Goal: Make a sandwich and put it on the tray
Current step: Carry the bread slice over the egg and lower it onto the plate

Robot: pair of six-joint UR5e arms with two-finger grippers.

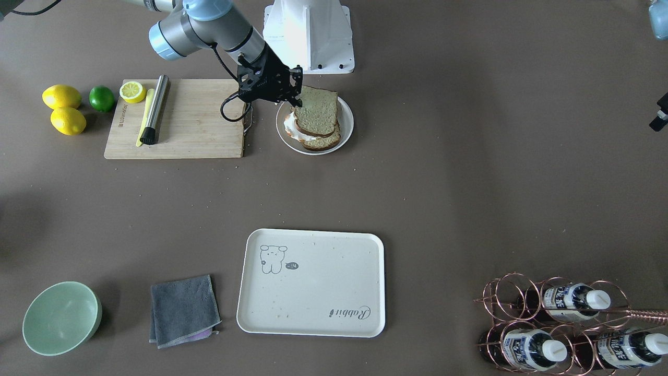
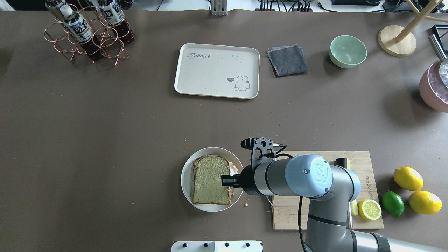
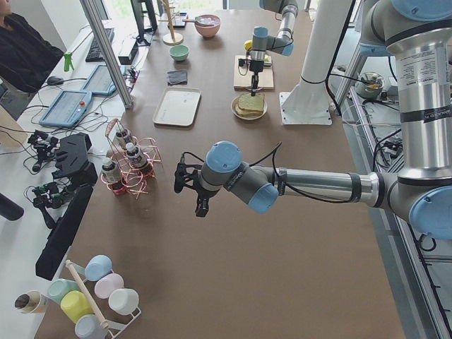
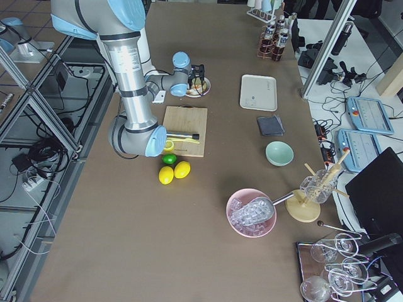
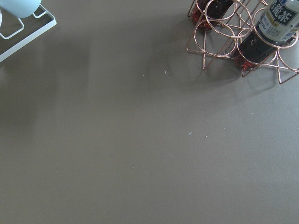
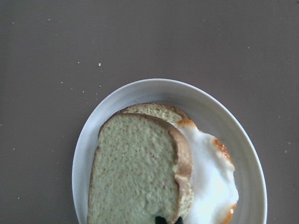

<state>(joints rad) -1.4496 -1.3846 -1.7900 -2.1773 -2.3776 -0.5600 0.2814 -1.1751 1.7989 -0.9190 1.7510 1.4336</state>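
The sandwich (image 1: 315, 117) lies on a small round white plate (image 1: 346, 134) near the robot's base: two brown-crusted slices with white-and-orange egg (image 6: 210, 177) sticking out between them. The top slice (image 6: 140, 168) sits askew on the lower one. My right gripper (image 1: 297, 102) is at the slice's edge nearest the cutting board, fingers pinched on it; its tips show at the bottom of the right wrist view (image 6: 168, 220). The cream tray (image 1: 313, 282) is bare, far across the table. My left gripper (image 3: 200, 206) hovers over bare table near the bottle rack; it is open.
A wooden cutting board (image 1: 193, 125) beside the plate carries a lemon half (image 1: 132, 91) and a metal rod (image 1: 155, 108). Two lemons and a lime (image 1: 102, 98) lie beyond it. A grey cloth (image 1: 183, 310) and green bowl (image 1: 61, 317) lie to one side of the tray. A copper bottle rack (image 1: 569, 324) stands at a corner.
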